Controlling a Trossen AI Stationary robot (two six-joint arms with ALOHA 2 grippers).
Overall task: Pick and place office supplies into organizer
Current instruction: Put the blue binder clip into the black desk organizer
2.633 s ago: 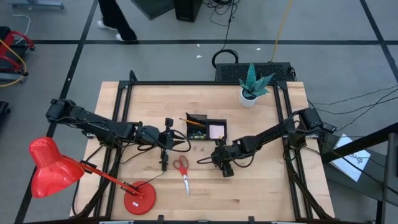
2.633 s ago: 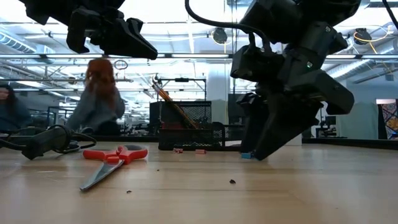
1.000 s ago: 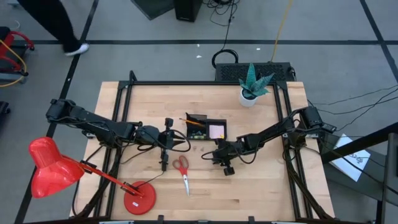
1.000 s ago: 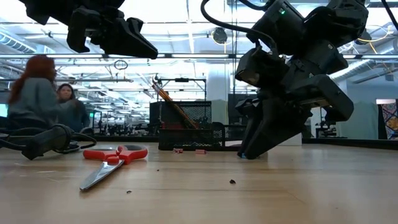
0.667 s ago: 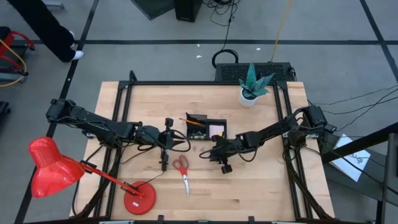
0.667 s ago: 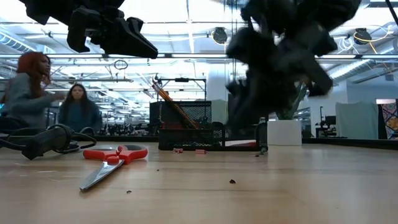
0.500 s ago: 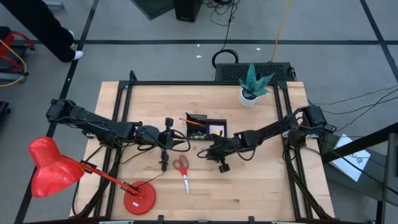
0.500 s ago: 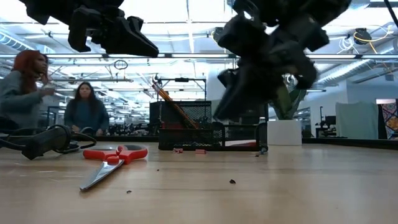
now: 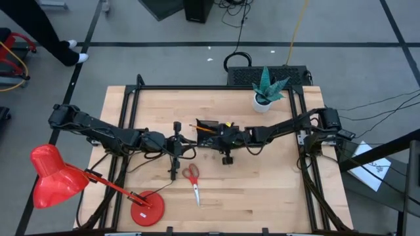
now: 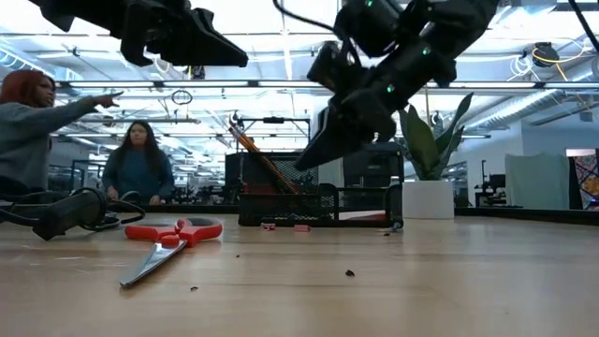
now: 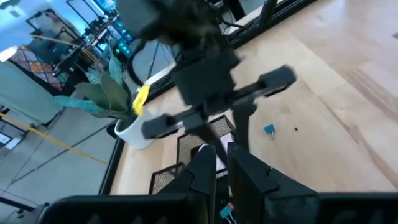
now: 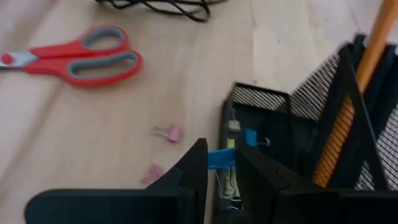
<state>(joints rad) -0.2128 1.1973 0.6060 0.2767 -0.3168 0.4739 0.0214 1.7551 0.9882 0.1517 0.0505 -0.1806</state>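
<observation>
Blue shows between the fingers of the right gripper (image 12: 219, 163): they pinch a small blue clip (image 12: 217, 158) directly above the black mesh organizer (image 12: 261, 149), over its low compartment, where another blue clip (image 12: 250, 137) already lies. In the high view the right gripper (image 9: 225, 139) hangs over the organizer (image 9: 209, 126) near the middle of the wooden table (image 9: 275, 190), clear of the surface in the low view (image 10: 323, 140). An orange pencil (image 12: 351, 102) leans in the taller compartment. Two pink clips (image 12: 170, 132) lie on the table just beside the organizer, and the red-handled scissors (image 9: 193, 179) rest well apart from it, toward the front edge. A further blue clip (image 11: 268, 129) lies loose on the wood. The left gripper (image 9: 186, 150) hovers above the table left of the organizer, near a black cable (image 9: 174, 160), its fingers (image 11: 202, 171) close together with only a narrow gap and nothing between them. A red desk lamp (image 9: 52, 176) stands at the table's front left, a potted plant (image 9: 266, 88) at the back right.
</observation>
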